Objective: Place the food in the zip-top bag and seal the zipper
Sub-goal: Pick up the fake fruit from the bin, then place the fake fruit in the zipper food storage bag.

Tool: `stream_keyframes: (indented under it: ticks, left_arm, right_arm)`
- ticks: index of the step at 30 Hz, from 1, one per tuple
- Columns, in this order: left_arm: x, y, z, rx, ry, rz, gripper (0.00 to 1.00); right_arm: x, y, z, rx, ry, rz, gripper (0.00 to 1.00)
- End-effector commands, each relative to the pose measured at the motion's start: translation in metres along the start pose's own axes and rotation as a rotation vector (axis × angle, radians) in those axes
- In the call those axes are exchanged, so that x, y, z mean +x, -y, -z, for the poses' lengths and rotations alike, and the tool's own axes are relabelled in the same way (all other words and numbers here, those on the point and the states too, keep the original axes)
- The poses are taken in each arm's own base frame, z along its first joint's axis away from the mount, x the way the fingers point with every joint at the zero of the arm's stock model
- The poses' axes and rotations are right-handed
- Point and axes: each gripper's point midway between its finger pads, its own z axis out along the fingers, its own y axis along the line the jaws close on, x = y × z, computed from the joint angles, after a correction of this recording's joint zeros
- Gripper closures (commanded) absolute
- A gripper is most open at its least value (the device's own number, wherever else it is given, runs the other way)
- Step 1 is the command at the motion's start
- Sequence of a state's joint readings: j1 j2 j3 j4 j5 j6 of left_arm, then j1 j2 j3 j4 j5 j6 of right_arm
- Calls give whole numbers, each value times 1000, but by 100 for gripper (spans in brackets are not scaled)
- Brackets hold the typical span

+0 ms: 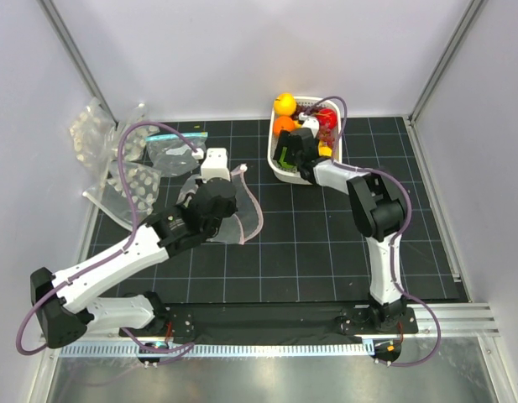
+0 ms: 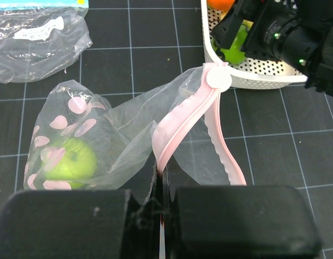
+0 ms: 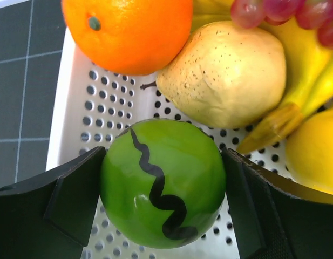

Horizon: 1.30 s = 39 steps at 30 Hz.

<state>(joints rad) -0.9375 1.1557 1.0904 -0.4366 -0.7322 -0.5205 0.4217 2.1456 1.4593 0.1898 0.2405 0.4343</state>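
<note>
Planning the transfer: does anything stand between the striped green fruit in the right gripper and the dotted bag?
Only the white basket's wall: the green fruit sits inside it, the zip-top bag in the left gripper just outside.

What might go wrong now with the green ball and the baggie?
1. The round green ball is held only at its sides by the right gripper in the basket; it may slip and roll when lifted.
2. The left gripper pinches the zipper at one spot, so the zip-top bag sags. The ball may miss, or the green fruit inside may roll out.
</note>
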Motion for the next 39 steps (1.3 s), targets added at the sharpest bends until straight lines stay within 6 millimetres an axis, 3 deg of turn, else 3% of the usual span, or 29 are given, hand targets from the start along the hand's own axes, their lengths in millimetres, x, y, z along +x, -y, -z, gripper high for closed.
stream_keyframes:
  ticks: [1,2,5,6,8,9,10,11,12,13,14,15,17,18,20,22,29,39]
  left_arm:
    - [-12,5,-1,7,43,52,100]
    - [-12,5,-2,3,42,50,100]
    - [-8,7,-7,-9,31,39,100]
    - [-6,7,-9,-14,25,38,100]
    - [0,6,-18,-26,-15,25,100]
    - [1,7,-20,-25,-30,32,100]
    - [4,10,-23,-12,-51,30,100]
    - [8,10,-28,-17,-71,25,100]
    - [9,12,-30,-13,-80,24,100]
    - [12,13,-32,-10,-91,23,100]
    - [13,16,-32,6,-102,26,100]
    - [15,17,-34,11,-110,25,100]
    - [16,19,-34,32,-122,28,100]
    - [14,20,-32,38,-121,32,100]
    - [13,21,-30,52,-124,33,100]
    - [9,19,-26,57,-114,40,100]
    - [5,18,-20,71,-99,61,100]
    - [7,30,-17,137,-119,81,100]
  right_arm:
    - [-67,-19,39,-46,131,20,39]
    - [-83,-22,53,-58,157,15,40]
    - [-91,-27,77,-95,155,25,41]
    - [-98,-29,94,-115,166,22,41]
    - [-96,-36,112,-155,160,8,43]
    - [-85,-34,120,-162,145,8,43]
    - [-95,-39,139,-188,174,-5,43]
    - [-91,-48,152,-218,173,-1,43]
    - [-76,-46,159,-219,151,5,43]
    - [-85,-54,179,-250,179,1,44]
    - [-80,-57,188,-266,175,4,43]
    - [-61,-63,197,-284,150,20,44]
    - [-61,-73,224,-332,171,39,44]
    - [-41,-81,236,-362,145,65,44]
    - [-40,-88,260,-412,168,75,44]
    - [-20,-90,272,-448,140,72,44]
    - [-6,-107,313,-612,144,44,45]
    - [10,-143,338,-763,160,130,45]
